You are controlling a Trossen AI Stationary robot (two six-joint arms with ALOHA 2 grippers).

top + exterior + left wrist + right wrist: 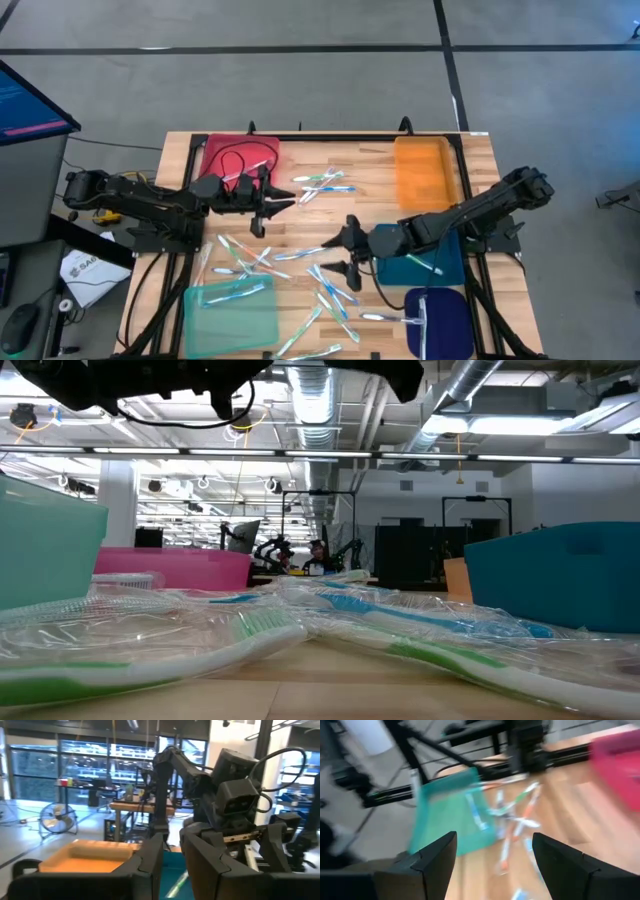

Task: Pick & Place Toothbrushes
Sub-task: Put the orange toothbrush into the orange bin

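Many toothbrushes [300, 265], white with blue or green parts, lie scattered flat on the wooden table's middle. A smaller bunch [320, 185] lies farther back. In the low view they show in clear wrappers [300, 625]. My right gripper [338, 250] hovers open above the scattered ones, fingers toward the table's left; its wrist view shows toothbrushes [517, 820] beyond its open fingers [494, 842]. My left gripper [275, 203] hangs by the pink tray's near right corner. Its fingers [171, 845] stand a narrow gap apart with nothing between them.
Trays ring the pile: pink [225, 150] far left with a black cable over it, orange [425, 175] far right, dark teal [445, 250] under the right arm, dark blue [445, 325] near right, light green [240, 325] near left, some holding toothbrushes.
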